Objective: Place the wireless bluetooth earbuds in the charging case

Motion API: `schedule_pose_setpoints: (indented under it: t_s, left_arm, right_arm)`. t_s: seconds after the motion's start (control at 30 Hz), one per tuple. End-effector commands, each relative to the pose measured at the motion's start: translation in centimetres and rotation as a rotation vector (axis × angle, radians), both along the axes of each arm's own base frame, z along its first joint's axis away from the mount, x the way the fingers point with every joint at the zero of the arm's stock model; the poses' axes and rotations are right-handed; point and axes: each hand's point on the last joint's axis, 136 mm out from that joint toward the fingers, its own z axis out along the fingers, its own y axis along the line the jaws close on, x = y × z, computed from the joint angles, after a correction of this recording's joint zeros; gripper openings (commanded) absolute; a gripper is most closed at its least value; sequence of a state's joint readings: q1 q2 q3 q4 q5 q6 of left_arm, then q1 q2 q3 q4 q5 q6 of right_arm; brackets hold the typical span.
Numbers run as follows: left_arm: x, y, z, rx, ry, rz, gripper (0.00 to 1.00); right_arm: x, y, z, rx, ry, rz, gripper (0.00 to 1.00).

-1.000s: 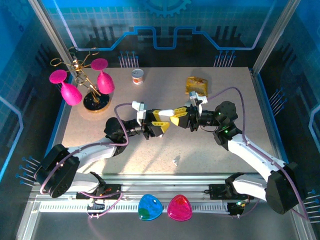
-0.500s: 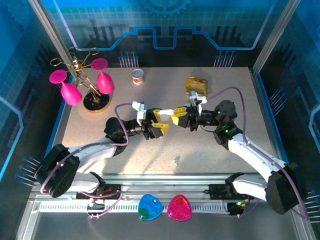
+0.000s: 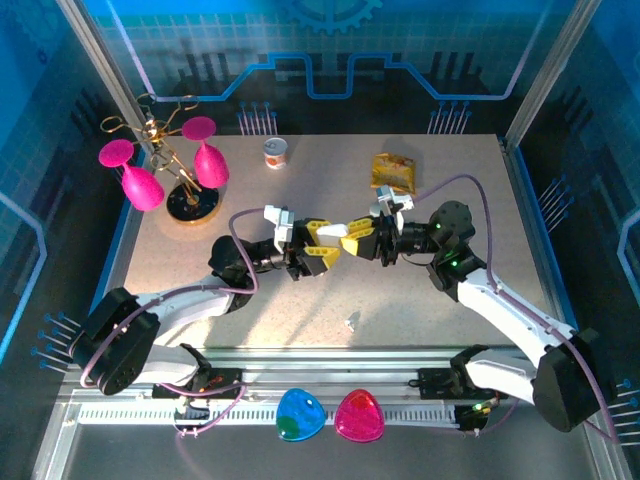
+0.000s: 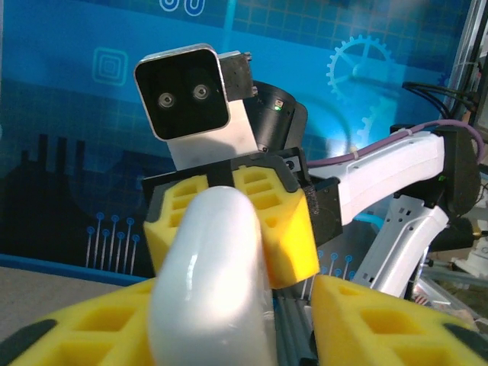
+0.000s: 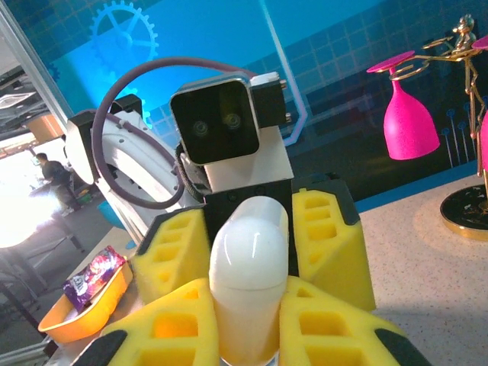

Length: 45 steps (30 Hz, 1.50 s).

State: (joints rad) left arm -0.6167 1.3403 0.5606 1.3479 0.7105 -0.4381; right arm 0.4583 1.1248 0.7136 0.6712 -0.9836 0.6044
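**Charging case at mid-table between both grippers; one earbud loose near the front edge**

Near rail: a translucent blue teardrop-shaped piece (image 3: 300,415) and a translucent pink teardrop-shaped piece (image 3: 359,416) lie side by side on the ridged metal rail (image 3: 130,413) in front of the arm bases.

Front of the speckled beige table (image 3: 320,190): a tiny white plastic earbud (image 3: 351,321) lies alone, well apart from both grippers. It is too small for detail to be read.

Mid-table: the left gripper (image 3: 328,246) and the right gripper (image 3: 352,240) meet tip to tip. A smooth white rounded plastic charging case (image 5: 248,267) sits between them.
- Right gripper: in the right wrist view its yellow foam pads (image 5: 175,324) press both sides of the case's near end, so it is clamped on the case.
- Left gripper: its fingers flank the other end. The left wrist view shows one pad (image 4: 84,328) against the case and a gap at the other, so the jaws stand slightly wider than the case.
- Whether the case lid is open cannot be told.

Far side:
- Far left: two bright pink stemmed glasses (image 3: 212,165) hang on a gold wire rack (image 3: 160,135).
- Far centre: a small round tin (image 3: 275,153).
- To the right of the tin: a crumpled yellow packet (image 3: 392,170).
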Motion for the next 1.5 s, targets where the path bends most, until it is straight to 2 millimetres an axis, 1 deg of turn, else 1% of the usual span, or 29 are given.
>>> schedule_pose_setpoints:
  t_s: [0.0, 0.13, 0.17, 0.23, 0.3, 0.37, 0.4, 0.47, 0.57, 0.63, 0.9, 1.03, 1.1, 1.13, 1.17, 1.23, 1.3, 1.33, 1.4, 1.47]
  left_arm:
    - [-1.4, 0.1, 1.7, -0.030, -0.093, -0.040, 0.40]
    - [-1.4, 0.0, 1.6, -0.026, -0.086, -0.046, 0.28]
    - [-1.5, 0.0, 1.6, -0.026, -0.088, -0.046, 0.26]
    - [-1.4, 0.0, 1.3, -0.022, -0.092, -0.040, 0.22]
    - [-1.3, 0.0, 1.0, -0.013, -0.098, -0.036, 0.22]
    - [-1.1, -0.3, 0.5, 0.017, -0.096, -0.038, 0.21]
    - [-1.1, -0.5, 0.1, 0.039, -0.095, -0.040, 0.21]
    - [-1.0, -0.5, -0.3, 0.060, -0.108, -0.028, 0.21]
    - [-1.1, -0.5, -0.3, 0.080, -0.127, -0.021, 0.20]
    - [-1.4, -0.5, -0.4, 0.092, -0.136, -0.030, 0.16]
    - [-2.6, -0.4, -0.6, 0.121, -0.161, -0.077, 0.16]
    - [-2.9, -0.4, -1.3, 0.158, -0.174, -0.080, 0.16]
    - [-3.0, -0.3, -1.5, 0.170, -0.183, -0.076, 0.16]
    - [-3.1, -0.2, -1.5, 0.173, -0.188, -0.073, 0.16]
    - [-3.1, -0.2, -1.5, 0.175, -0.193, -0.070, 0.17]
    - [-3.1, -0.1, -1.7, 0.183, -0.199, -0.062, 0.17]
    - [-3.0, 0.0, -2.0, 0.197, -0.199, -0.045, 0.18]
    - [-2.9, 0.0, -2.2, 0.203, -0.201, -0.036, 0.18]
    - [-2.4, 0.1, -2.7, 0.221, -0.203, -0.001, 0.18]
    - [-1.9, 0.3, -3.4, 0.246, -0.211, 0.041, 0.18]
  right_arm:
    - [0.2, 0.1, -0.1, -0.007, -0.012, -0.018, 0.12]
    - [0.3, 0.1, -0.2, -0.013, -0.008, -0.022, 0.13]
    - [0.3, 0.1, -0.2, -0.014, -0.008, -0.027, 0.17]
    - [0.4, 0.0, -0.1, -0.013, -0.013, -0.045, 0.30]
    - [0.8, -0.2, 0.2, -0.017, -0.019, -0.082, 0.43]
    - [0.9, -0.4, 0.3, -0.035, -0.034, -0.118, 0.51]
    - [1.0, -0.5, 0.3, -0.050, -0.043, -0.138, 0.57]
    - [1.2, -0.6, 0.0, -0.091, -0.054, -0.176, 0.62]
    - [1.7, -0.7, -1.2, -0.172, -0.044, -0.228, 0.64]
    - [2.3, -0.8, -1.3, -0.190, -0.040, -0.265, 0.64]
    - [5.4, -2.1, -1.7, -0.245, 0.009, -0.468, 0.63]
    - [5.9, -2.3, -1.8, -0.251, 0.033, -0.491, 0.63]
    - [6.2, -2.4, -2.2, -0.261, 0.046, -0.505, 0.63]
    - [6.3, -2.5, -1.1, -0.250, 0.029, -0.515, 0.63]
    - [6.4, -2.6, -1.1, -0.253, 0.031, -0.524, 0.63]
    - [6.4, -2.6, -1.1, -0.255, 0.030, -0.527, 0.63]
    - [6.0, -2.4, -0.8, -0.245, 0.024, -0.502, 0.64]
    - [5.7, -2.3, -0.6, -0.237, 0.017, -0.489, 0.66]
    - [4.8, -2.2, 0.1, -0.210, -0.009, -0.455, 0.74]
    - [4.1, -2.4, 1.2, -0.178, -0.033, -0.447, 0.83]
